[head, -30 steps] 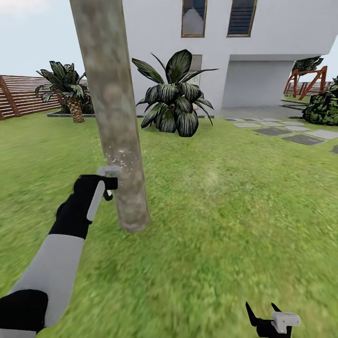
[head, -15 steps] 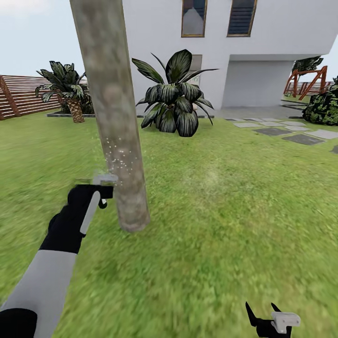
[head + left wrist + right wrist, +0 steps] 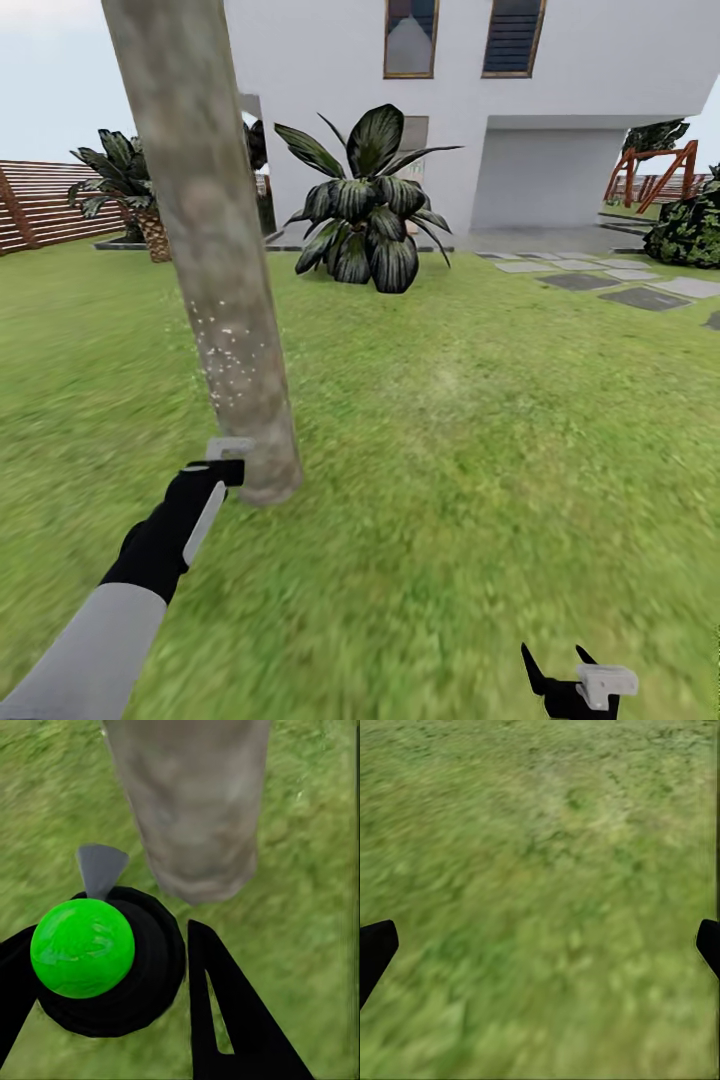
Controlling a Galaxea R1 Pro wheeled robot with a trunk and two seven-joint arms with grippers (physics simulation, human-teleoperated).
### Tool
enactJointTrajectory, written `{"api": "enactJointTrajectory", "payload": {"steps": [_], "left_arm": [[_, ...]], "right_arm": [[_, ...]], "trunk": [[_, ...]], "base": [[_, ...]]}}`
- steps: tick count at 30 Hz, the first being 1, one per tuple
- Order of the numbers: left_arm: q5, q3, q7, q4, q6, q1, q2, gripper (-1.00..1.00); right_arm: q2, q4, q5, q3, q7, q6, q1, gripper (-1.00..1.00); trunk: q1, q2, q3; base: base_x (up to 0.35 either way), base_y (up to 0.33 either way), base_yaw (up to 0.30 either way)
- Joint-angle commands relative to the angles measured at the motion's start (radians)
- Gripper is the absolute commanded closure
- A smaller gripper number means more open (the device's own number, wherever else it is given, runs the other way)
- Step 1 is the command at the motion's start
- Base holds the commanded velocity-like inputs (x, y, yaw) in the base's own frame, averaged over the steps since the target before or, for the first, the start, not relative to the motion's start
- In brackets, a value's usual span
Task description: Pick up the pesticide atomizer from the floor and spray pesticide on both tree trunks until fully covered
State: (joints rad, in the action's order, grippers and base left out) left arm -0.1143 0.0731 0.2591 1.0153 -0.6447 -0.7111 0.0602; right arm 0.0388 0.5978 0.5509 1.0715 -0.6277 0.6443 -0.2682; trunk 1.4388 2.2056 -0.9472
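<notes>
The left gripper (image 3: 112, 975) has its black fingers (image 3: 225, 1020) clamped on the pesticide atomizer (image 3: 105, 960), a black round body with a bright green cap and a grey nozzle, sitting in the lower left of the left wrist frame. The nozzle points at the foot of the tree trunk (image 3: 191, 802), which fills the upper middle of that frame. In the head view the left gripper (image 3: 215, 480) sits lower left of centre, just beside the base of the tree trunk (image 3: 215, 290), where pale specks dot the bark. The right gripper (image 3: 565, 680) hangs at the bottom right edge, its jaws spread wide over the lawn (image 3: 480, 450). A broad-leaved plant (image 3: 365, 215) and a white house (image 3: 560, 100) stand behind.
</notes>
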Motion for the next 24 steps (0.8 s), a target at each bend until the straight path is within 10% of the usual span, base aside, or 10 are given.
{"api": "enactJointTrajectory", "payload": {"steps": [1, 24], "left_arm": [[-0.010, 0.004, 0.009, 0.004, -0.003, -0.001, 0.001, 1.00], [-0.013, -0.001, 0.061, -0.030, -0.005, -0.001, 0.004, 1.00]], "right_arm": [[0.001, 0.001, 0.006, 0.008, -0.007, 0.004, -0.002, -1.00], [0.001, 0.002, 0.006, 0.009, -0.008, 0.004, -0.001, -1.00]], "trunk": [[0.000, 0.000, -0.001], [0.000, 0.000, -0.001]], "base": [[0.165, -0.238, 0.000], [0.070, -0.296, 0.160]]}}
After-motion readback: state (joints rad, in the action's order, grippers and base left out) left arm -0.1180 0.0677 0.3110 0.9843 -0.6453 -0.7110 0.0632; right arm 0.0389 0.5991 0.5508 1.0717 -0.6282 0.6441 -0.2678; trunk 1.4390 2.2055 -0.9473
